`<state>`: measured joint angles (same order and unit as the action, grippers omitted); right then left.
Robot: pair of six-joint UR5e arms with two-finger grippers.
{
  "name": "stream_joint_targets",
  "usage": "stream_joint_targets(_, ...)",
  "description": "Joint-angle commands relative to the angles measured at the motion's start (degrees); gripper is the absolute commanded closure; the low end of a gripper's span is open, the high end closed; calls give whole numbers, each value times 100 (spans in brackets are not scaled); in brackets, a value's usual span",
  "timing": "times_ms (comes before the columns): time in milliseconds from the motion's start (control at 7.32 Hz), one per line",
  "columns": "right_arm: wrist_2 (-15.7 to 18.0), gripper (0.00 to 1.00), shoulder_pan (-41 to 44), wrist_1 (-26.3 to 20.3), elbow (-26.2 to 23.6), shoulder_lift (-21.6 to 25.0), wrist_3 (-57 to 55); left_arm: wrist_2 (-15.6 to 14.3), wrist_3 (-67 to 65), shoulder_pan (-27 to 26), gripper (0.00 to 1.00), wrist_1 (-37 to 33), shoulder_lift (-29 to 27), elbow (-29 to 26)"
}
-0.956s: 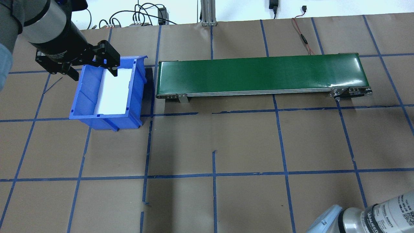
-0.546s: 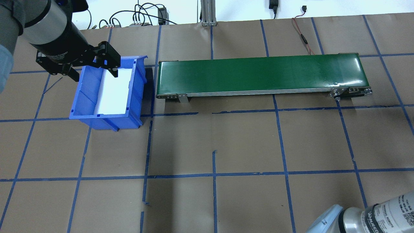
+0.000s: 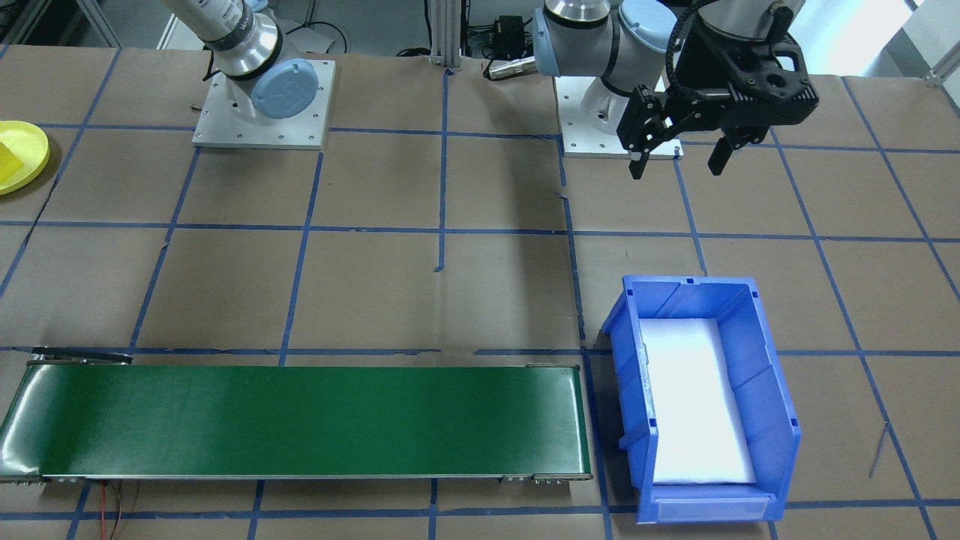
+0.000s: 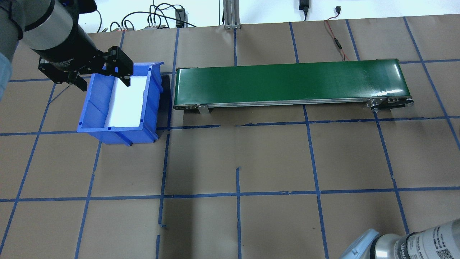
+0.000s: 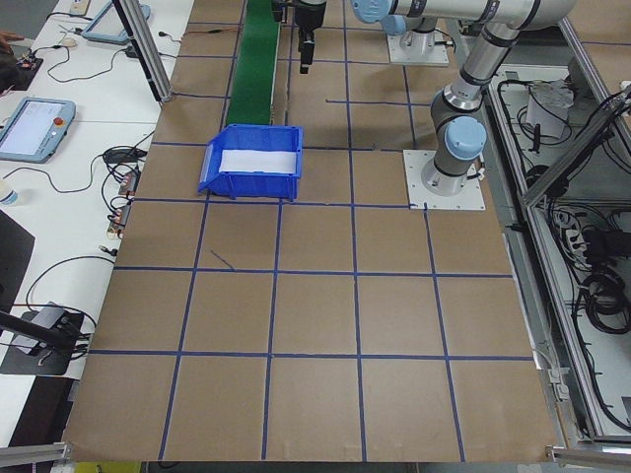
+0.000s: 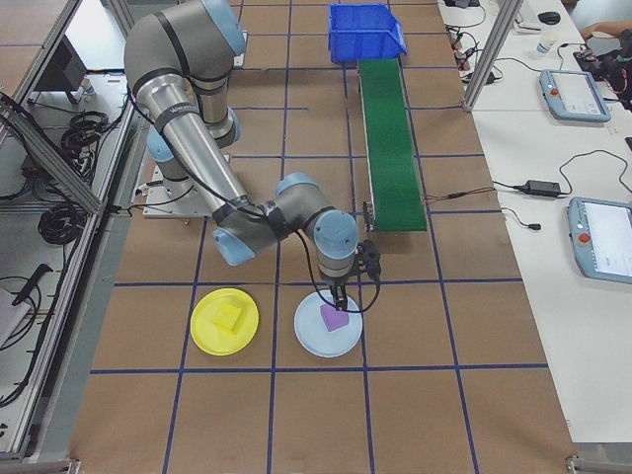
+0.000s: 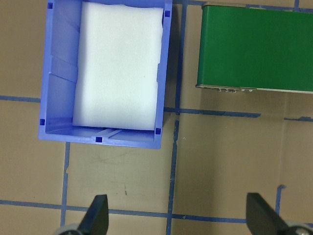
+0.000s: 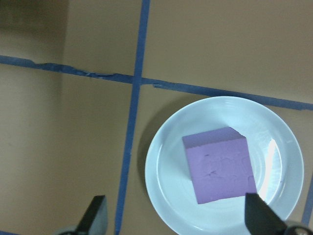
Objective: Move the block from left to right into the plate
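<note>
Front-facing view: the left gripper (image 3: 679, 161) hangs with its jaws spread and nothing between them, nearer the robot's base than the blue bin (image 3: 765, 390). The yellow plate (image 3: 34, 146) sits at the far edge of the view with a yellow block (image 3: 9, 159) on it.

Overhead view: the left gripper (image 4: 104, 81) is over the bin's (image 4: 93, 111) far rim, beside the green conveyor belt (image 4: 287, 81).

Right exterior view: the right gripper (image 6: 342, 293) points down just above a purple block (image 6: 333, 318) lying in a pale blue plate (image 6: 314, 341); the yellow plate (image 6: 205, 336) lies just beside it.

Right wrist view: the fingertips (image 8: 95, 213) stand wide apart, released, the purple block (image 8: 219, 164) below and between them, untouched.
</note>
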<state>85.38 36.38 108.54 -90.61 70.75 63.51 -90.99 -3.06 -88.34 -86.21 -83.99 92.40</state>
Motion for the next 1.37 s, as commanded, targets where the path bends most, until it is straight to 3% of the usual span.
stream_joint_targets(0, 31, 0, 631, -848, -1, 849, -817, 28, -2, 1, 0, -10, 5, 41)
stream_joint_targets(546, 119, 0, 2123, -2333, 26, 2062, -3398, 64, -2, -8, 0, -10, -4, -20)
stream_joint_targets(1229, 234, 0, 4697, -2311, 96, 2312, -6677, 37, 7, 1, 0, -10, -4, -12)
